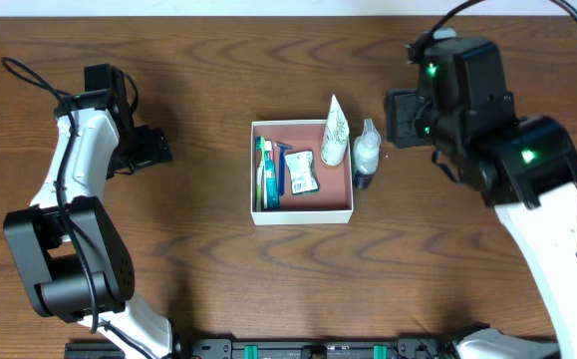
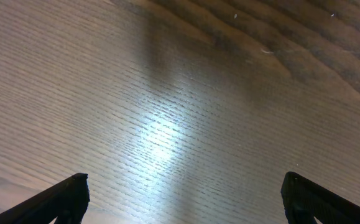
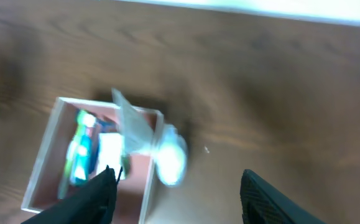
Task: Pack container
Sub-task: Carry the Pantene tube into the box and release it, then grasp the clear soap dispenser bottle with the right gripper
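overhead shows the container (image 1: 302,212) sitting near the middle of the wooden table (image 1: 218,269), its thin white walls framing a reddish-brown floor. inside it, along the left wall, lies a green and white tube (image 1: 266,175), with a blue-handled razor (image 1: 280,170) just beside it and a small green and white packet (image 1: 302,172) toward the middle. a white tube (image 1: 334,133) leans over the container's upper right corner, its narrow end pointing away from the box. just outside the right wall stands a small clear bottle (image 1: 367,152) with a dark base, touching or nearly touching the wall; i cannot tell which. the left gripper (image 1: 148,150) hovers over bare wood, well apart from the container on its left side, and the left wrist view shows its 2 dark fingertips (image 2: 64,199) spread wide with nothing but wood grain and a bright glare between them. the right gripper (image 1: 400,120) sits to the upper right of the container, near the clear bottle. the right wrist view is blurred, yet it shows that gripper's 2 fingers (image 3: 99,193) parted and empty, with the container, the white tube and the bottle (image 3: 170,158) below them.
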You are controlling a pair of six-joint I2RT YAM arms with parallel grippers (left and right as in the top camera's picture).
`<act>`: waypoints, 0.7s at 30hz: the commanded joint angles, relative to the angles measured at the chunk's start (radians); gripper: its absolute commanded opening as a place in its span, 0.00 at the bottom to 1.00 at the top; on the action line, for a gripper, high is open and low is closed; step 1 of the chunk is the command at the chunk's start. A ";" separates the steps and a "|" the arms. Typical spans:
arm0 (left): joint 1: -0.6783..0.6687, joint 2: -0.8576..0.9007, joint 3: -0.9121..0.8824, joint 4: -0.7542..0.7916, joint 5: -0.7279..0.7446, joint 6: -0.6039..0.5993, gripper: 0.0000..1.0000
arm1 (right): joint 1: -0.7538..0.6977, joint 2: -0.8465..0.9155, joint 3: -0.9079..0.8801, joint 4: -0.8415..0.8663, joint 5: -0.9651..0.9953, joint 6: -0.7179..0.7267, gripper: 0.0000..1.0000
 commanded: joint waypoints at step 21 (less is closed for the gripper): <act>0.003 -0.027 0.005 -0.004 -0.013 -0.009 0.98 | -0.028 0.254 -0.163 0.016 -0.181 0.005 0.61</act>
